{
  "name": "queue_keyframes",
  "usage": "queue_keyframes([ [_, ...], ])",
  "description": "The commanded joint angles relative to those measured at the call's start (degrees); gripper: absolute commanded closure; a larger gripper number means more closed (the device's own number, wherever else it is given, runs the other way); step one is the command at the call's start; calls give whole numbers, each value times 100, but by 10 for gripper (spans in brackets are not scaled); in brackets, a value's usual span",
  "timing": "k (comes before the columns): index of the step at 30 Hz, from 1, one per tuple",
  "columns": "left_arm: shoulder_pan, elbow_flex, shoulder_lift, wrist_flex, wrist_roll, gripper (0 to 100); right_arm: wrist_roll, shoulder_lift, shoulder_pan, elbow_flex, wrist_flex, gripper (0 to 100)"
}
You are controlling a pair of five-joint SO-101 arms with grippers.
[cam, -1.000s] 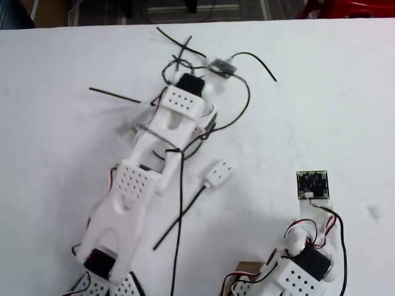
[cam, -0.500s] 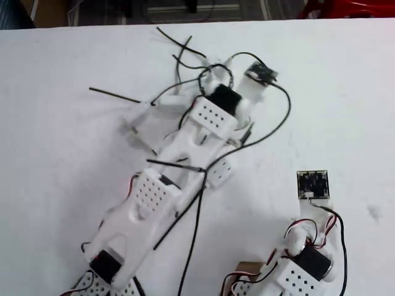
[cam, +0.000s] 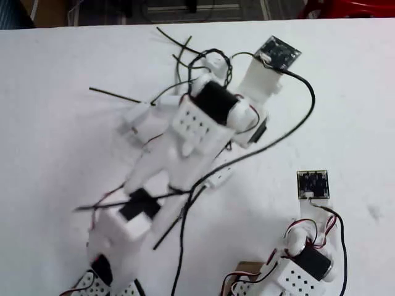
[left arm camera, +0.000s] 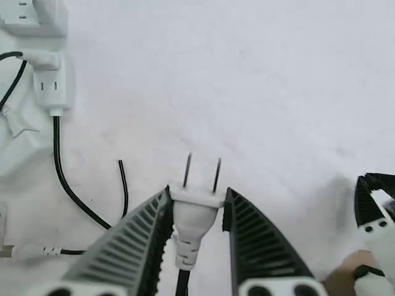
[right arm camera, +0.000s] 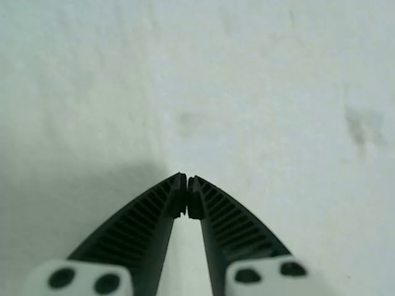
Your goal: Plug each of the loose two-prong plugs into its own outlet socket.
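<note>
White two-prong plug is pinched between the fingers of the left gripper, prongs pointing away from the wrist, over the white table. Its black cord trails back between the fingers. One outlet socket lies on the table well apart from the plug, with a second socket just beyond it. Right gripper hangs over the table close to its own base, fingers pressed together tip to tip.
</note>
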Motion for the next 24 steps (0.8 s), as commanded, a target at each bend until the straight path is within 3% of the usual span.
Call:
queue_keyframes([
  [1,171,686,-1437,-193,18,978,0,-48,-48,-18,-75,979],
  [11,57,3393,-3398,-1820,35,979,-9,-48,-48,-18,-66,979],
  [24,-523,7771,-6334,-5996,35,978,-9,-48,-48,-18,-66,979],
])
